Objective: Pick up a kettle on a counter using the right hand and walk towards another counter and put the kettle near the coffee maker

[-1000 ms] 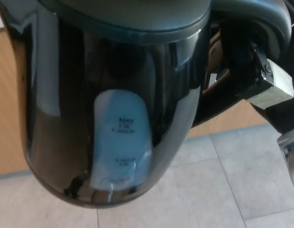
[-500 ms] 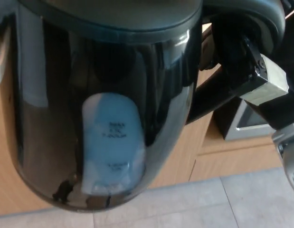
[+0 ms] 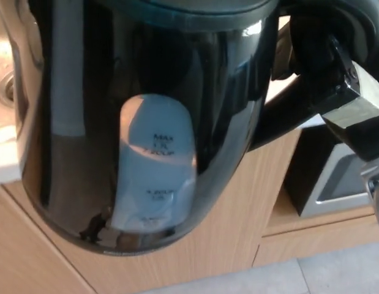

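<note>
the right robot hand [image 3: 336,79] grips the black kettle [image 3: 140,122] by its handle, in front of the wooden cabinet; its contents can't be seen.

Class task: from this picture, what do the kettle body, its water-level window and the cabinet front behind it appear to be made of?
Kettle: glossy black, probably plastic or coated metal; it mirrors the surroundings. Water-level window: translucent pale plastic with printed marks. Cabinet front: light wood or wood-look laminate, with visible grain.

The right hand [image 3: 336,73] shows at the picture's two o'clock: thick, matte-black fingers [image 3: 318,49] with blocky, rounded segments. A pale, silvery-grey angular block caps one segment, catching the light, with a small dark screw beside it. At four o'clock, on the edge, sits a rounded grey metal part.
</note>
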